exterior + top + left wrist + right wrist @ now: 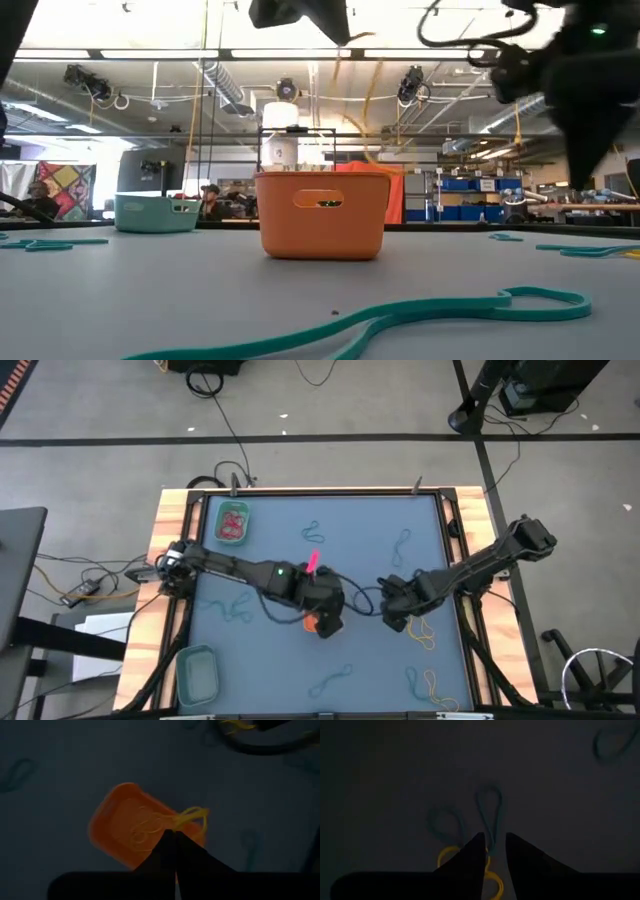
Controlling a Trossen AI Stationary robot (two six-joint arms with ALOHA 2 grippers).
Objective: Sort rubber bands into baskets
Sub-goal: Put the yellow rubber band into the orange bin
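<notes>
My left gripper (pixel 175 836) is shut on a yellow rubber band (pixel 194 816) high above the orange basket (pixel 127 827), which sits mid-table (pixel 311 624) and holds several yellow bands. My right gripper (pixel 495 842) is open, low over the table right of centre (pixel 392 606). Its fingers stand on either side of the end of a teal band (pixel 490 812), with yellow bands (pixel 449 856) beside it. I cannot tell whether it touches them. The green basket (pixel 233 523) holds red bands at the far left. The teal basket (pixel 197 670) stands at the near left. My left gripper pinches the yellow band at one end of its loop (pixel 176 824) between its two fingertips, coming from above. The rest of the loop hangs slack beyond the fingertips, high over the orange basket.
Loose teal bands lie at the far middle (pixel 316 530), the left (pixel 232 608) and the near middle (pixel 330 682). Yellow bands lie near the right edge (pixel 425 632) and near right corner (pixel 432 685). Black cables run along both table sides. A teal band (pixel 400 315) lies close in the low view.
</notes>
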